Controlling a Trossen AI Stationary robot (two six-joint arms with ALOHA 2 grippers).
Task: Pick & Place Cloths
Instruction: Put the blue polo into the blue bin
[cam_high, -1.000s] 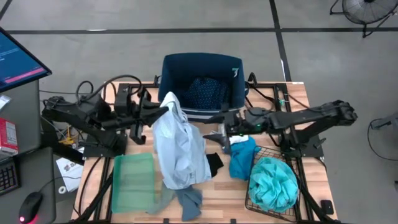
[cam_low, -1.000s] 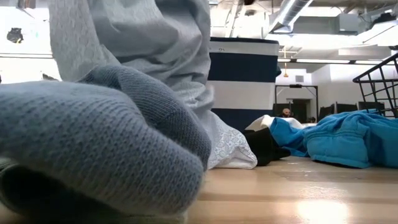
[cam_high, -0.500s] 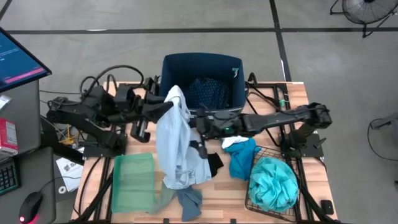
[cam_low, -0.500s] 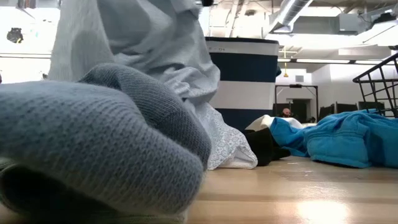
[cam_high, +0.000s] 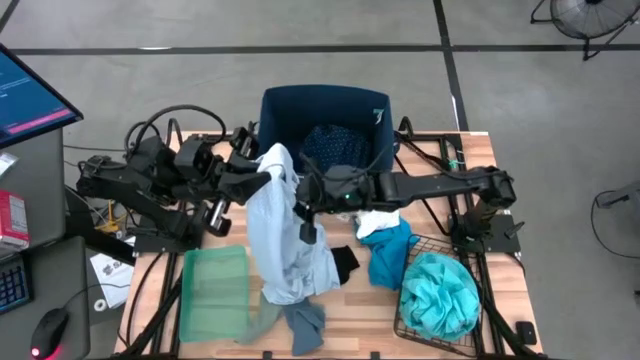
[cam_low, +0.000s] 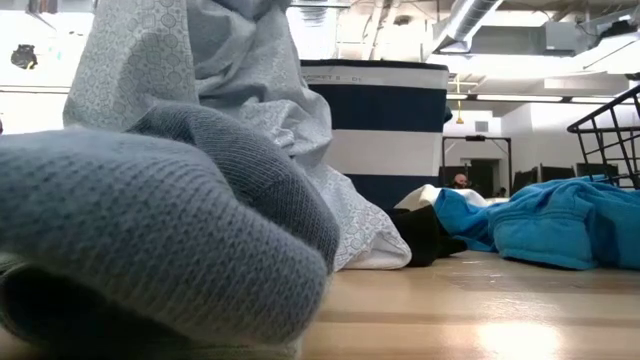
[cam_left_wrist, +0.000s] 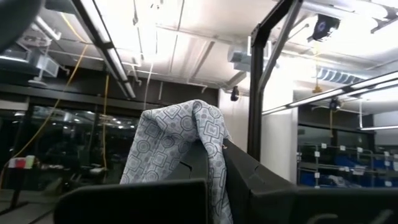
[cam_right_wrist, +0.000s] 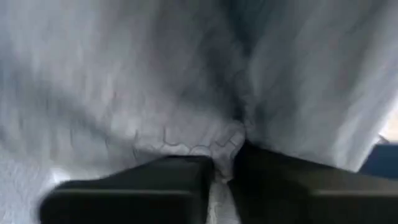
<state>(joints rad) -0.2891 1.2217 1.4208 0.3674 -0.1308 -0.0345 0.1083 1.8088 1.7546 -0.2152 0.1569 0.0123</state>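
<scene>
High view: the navy bin (cam_high: 325, 130) stands at the table's far edge, a navy dotted cloth (cam_high: 335, 148) inside it.
Pale shirt (cam_high: 285, 235): hangs just in front of the bin's left corner, its lower part on the table.
Left gripper (cam_high: 268, 176): clamped on the shirt's top, beside the bin's left front corner.
Right gripper (cam_right_wrist: 222, 163): pinched narrow on a fold of the shirt, in front of the bin.
Bright blue cloth (cam_high: 388, 252): on the table, in front of the bin's right side.
Turquoise cloth (cam_high: 440, 295): in a wire basket (cam_high: 415, 330), further toward the table's near right corner from the bin.
Grey-blue cloth (cam_high: 300, 322): at the near edge, well apart from the bin.

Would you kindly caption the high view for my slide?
Both claws, left and right, grip the pale shirt beside the navy bin.
</scene>
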